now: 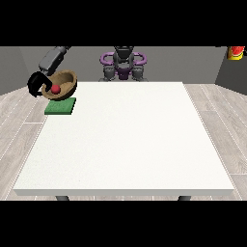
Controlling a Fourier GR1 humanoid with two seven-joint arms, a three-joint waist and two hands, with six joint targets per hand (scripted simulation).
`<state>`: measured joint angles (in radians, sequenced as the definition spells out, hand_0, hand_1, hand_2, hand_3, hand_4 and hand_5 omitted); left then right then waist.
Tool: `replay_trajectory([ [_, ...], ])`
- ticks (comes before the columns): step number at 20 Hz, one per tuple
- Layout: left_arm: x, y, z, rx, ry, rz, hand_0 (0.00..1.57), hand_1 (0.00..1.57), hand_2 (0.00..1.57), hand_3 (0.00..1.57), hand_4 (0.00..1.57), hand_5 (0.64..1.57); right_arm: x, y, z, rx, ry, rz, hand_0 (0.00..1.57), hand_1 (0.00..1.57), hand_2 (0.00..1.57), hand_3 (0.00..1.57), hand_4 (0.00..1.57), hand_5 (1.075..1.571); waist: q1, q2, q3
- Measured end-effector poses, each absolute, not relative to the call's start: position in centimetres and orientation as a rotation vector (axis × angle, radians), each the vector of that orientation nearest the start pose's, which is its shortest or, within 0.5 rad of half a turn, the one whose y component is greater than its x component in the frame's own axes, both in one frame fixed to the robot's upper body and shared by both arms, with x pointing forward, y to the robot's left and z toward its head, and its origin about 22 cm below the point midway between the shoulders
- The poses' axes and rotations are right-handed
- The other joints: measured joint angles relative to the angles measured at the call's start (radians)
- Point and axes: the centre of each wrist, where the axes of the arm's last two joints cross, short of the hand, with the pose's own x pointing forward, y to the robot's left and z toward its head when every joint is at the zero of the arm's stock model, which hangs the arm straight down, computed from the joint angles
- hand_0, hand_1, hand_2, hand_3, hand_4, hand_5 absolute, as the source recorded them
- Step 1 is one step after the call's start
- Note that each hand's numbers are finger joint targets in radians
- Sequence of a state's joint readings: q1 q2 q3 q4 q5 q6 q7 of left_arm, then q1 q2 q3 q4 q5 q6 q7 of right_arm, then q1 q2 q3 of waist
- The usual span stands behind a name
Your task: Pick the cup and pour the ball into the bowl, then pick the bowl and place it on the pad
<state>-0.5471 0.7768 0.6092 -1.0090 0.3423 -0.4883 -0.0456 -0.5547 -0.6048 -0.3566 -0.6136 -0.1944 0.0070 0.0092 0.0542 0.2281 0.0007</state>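
A brown wooden bowl [62, 84] hangs tilted just above the green pad [61, 106] at the table's far left corner. A red ball [56, 89] lies inside the bowl. The hand at the view's left [35, 83] is curled on the bowl's left rim, its grey arm reaching down from the top left. A yellow and red cup shows at the top right corner. The other hand is barely visible around the cup.
The large white table [130, 140] fills the middle of the view. The robot's torso [123, 65] stands behind the far edge. The cup is at the top right corner, off the table.
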Motion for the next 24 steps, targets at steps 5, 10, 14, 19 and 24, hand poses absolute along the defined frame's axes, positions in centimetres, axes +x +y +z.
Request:
replay_trajectory([
  [5, 29.6, 51.3, 21.1, 0.223, -1.941, -0.021, 0.00, 0.00, 0.00, 0.00, 1.19, 1.563, 33.1, -46.4, 5.0, -0.465, -1.277, -0.349, 1.57, 1.57, 1.57, 1.09, 0.00, 1.550, 0.000, 0.015, -0.0002],
  [10, 29.6, 51.2, 21.8, 0.219, -1.948, -0.025, 0.00, 0.00, 0.00, 0.00, 1.19, 1.562, 33.1, -47.8, 6.6, -0.542, -1.284, -0.401, 1.49, 1.49, 1.40, 0.80, 0.00, 1.544, 0.009, 0.013, 0.0001],
  [14, 29.2, 51.9, 21.7, 0.235, -1.946, -0.022, 0.00, 0.00, 0.00, 0.00, 1.19, 1.565, 33.6, -46.8, 6.0, -0.542, -1.297, -0.430, 1.46, 1.46, 1.40, 0.76, 0.00, 1.532, 0.007, 0.013, -0.0011],
  [19, 29.3, 52.1, 22.3, 0.242, -1.985, -0.015, 0.00, 0.00, 0.00, 0.00, 1.19, 1.566, 35.2, -45.0, 6.4, -0.523, -1.353, -0.466, 1.26, 1.26, 1.35, 0.91, 0.11, 1.529, 0.017, 0.059, -0.0005],
  [24, 29.1, 52.4, 22.5, 0.239, -1.989, -0.029, 0.00, 0.00, 0.00, 0.00, 1.20, 1.568, 35.3, -45.8, 7.6, -0.556, -1.347, -0.408, 0.00, 0.00, 0.21, 0.00, 0.00, 1.442, 0.034, 0.064, -0.0005],
])
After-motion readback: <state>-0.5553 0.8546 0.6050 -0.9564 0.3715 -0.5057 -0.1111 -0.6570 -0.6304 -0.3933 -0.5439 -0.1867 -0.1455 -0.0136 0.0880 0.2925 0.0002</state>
